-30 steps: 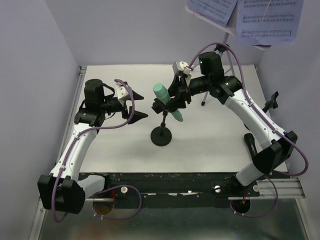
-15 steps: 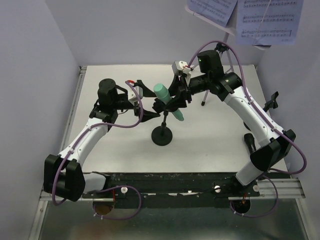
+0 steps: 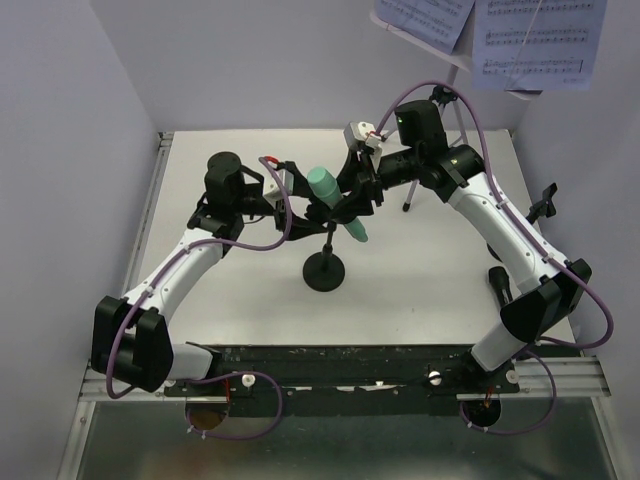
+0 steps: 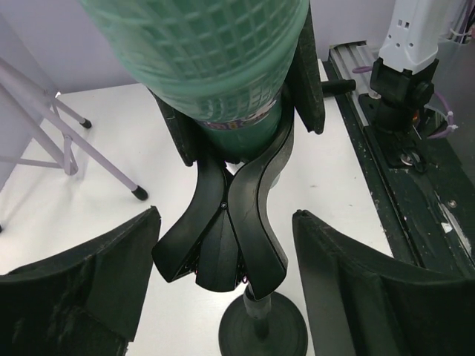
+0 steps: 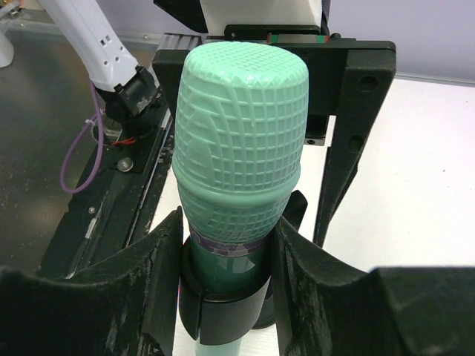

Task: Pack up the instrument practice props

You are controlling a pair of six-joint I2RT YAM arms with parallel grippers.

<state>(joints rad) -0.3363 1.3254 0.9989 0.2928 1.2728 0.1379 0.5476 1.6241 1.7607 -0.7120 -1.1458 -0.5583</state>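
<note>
Approach by left gripper [image 4: 224, 222]: a second ago it hung well left of the short black round-based pole [image 3: 324, 270]. Now it is in at the pole's top, jaws wide either side of the black clip [image 4: 223, 252] (touching nothing yet). The mint-green microphone [image 5: 239, 133] sits in that clip atop the pole, with the right gripper [image 5: 228, 278] clamped on its neck. Likely meaning: left steadies the clip while right pulls the microphone free.
</note>
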